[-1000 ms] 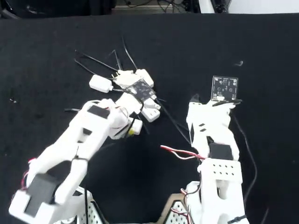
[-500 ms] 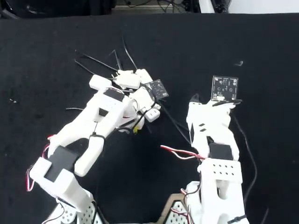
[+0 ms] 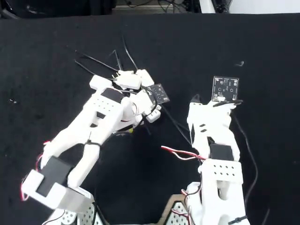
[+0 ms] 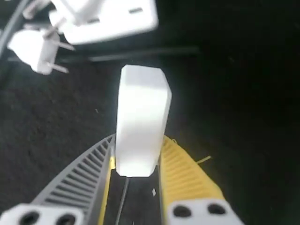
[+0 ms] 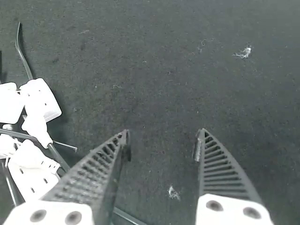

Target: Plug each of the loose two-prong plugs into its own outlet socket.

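My left gripper is shut on a white plug body, clamped between its grey finger and its yellow one; the prongs are hidden. Just beyond lie a loose white two-prong plug and a white outlet block. From above, the left gripper sits at the edge of the heap of white plugs and outlets. Off to the right, my right gripper stands open over bare black cloth. Its wrist view shows the gripper holding nothing, with outlet blocks off to one side.
Thin black cables fan out from the heap across the black table. Another cable runs between the two arms. Square circuit boards ride on the left arm and the right arm.
The left arm has turned its gripper, carrying its circuit board to the right. The right arm has stayed still.
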`<move>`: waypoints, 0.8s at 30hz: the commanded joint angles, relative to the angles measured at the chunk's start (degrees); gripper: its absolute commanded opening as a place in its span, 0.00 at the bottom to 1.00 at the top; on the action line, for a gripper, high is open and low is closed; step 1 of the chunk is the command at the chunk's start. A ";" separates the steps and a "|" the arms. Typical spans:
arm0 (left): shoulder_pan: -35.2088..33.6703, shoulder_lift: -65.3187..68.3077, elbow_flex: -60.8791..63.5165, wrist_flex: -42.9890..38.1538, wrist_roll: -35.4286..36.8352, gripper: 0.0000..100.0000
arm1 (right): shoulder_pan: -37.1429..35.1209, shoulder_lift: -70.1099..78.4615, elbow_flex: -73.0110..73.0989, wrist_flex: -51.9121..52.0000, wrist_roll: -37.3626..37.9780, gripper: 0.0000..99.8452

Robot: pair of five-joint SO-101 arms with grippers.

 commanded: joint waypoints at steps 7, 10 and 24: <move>0.84 -2.73 4.44 17.49 -20.66 0.03 | 1.23 -2.07 -4.09 -1.23 0.09 0.23; 0.66 -0.53 3.30 17.49 -20.57 0.03 | 1.23 -2.07 -4.00 -1.23 0.09 0.23; -3.74 14.77 -11.21 19.34 -10.90 0.20 | 1.14 -2.07 -3.82 -1.14 0.09 0.23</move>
